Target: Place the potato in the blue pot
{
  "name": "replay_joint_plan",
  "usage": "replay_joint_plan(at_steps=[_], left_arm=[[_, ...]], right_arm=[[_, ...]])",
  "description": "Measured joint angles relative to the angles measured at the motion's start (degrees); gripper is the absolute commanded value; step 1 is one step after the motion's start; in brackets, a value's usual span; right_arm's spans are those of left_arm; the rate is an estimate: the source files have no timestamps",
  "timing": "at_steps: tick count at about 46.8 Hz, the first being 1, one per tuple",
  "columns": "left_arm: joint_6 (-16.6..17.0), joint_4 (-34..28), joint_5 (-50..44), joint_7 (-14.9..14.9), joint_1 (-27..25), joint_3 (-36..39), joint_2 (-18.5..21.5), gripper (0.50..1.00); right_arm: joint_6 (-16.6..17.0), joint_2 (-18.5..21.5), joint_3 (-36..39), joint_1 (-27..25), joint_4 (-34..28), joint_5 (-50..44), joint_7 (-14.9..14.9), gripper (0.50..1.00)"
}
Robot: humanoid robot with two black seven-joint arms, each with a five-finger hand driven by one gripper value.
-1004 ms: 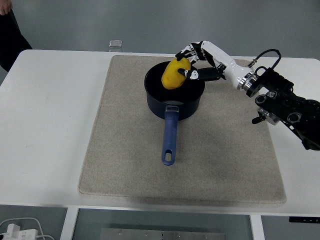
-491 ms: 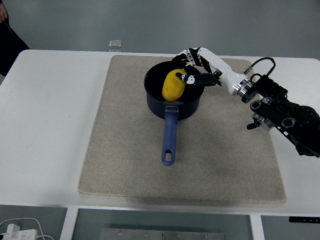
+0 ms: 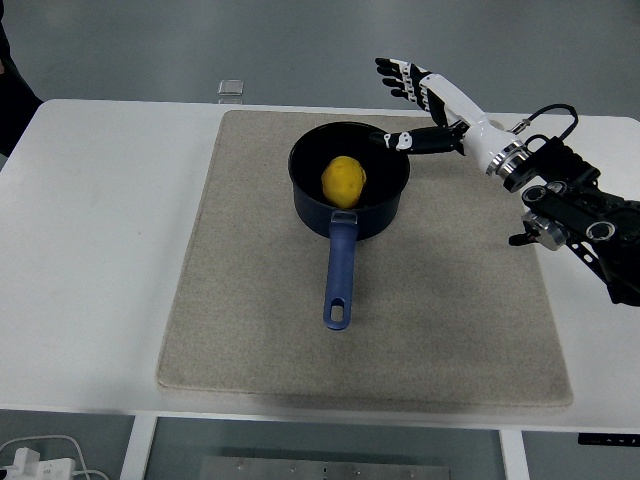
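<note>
The yellow potato point(image 3: 343, 180) lies inside the blue pot point(image 3: 394, 205), which stands on the beige mat with its long blue handle point(image 3: 340, 275) pointing toward the near edge. My right hand point(image 3: 412, 95) hovers above and to the right of the pot's far rim, open, with its fingers spread and its thumb low near the rim. It holds nothing. My left arm does not show.
The beige mat point(image 3: 250, 300) covers the middle of the white table point(image 3: 90, 250). A small clear box point(image 3: 231, 90) sits at the table's far edge. A person's dark sleeve point(image 3: 12, 95) shows at the top left. White cables point(image 3: 40, 455) lie below the table's near left corner.
My right hand let go of the potato, which dropped into the pot. The hand then lifted up and back to the right, with its fingers spreading open.
</note>
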Motion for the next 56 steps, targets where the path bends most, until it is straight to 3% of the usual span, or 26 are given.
replay_joint_plan(at_steps=[16,25,31,37,45,52,56], left_arm=[[0.0,0.0,0.0,0.0,0.0,0.0,0.0,0.996],[0.2,0.0,0.0,0.0,0.0,-0.1,0.0,0.996],[0.3,0.0,0.0,0.0,0.0,-0.1,0.0,0.996],[0.3,0.0,0.0,0.0,0.0,-0.1,0.0,0.996],[0.3,0.0,0.0,0.0,0.0,0.0,0.0,0.996],[0.3,0.0,0.0,0.0,0.0,0.0,0.0,0.996],[0.3,0.0,0.0,0.0,0.1,-0.1,0.0,0.996]], right_arm=[[3.6,-3.3,8.0,-2.3,0.0,18.4,-6.4,0.926],[2.9,-2.4,11.8,-3.5,-0.1,29.8,-10.9,0.926],[1.7,-1.5,15.7,-3.9,-0.4,35.4,-11.8,0.926],[-0.1,0.1,19.0,-4.2,-0.6,36.7,-11.9,0.926],[-0.3,1.9,23.8,-5.5,-1.4,37.3,-12.1,0.926],[-0.3,3.9,26.1,-6.5,-1.8,37.6,-15.9,0.926],[-0.3,4.6,26.1,-6.6,-2.3,37.6,-16.3,0.926]])
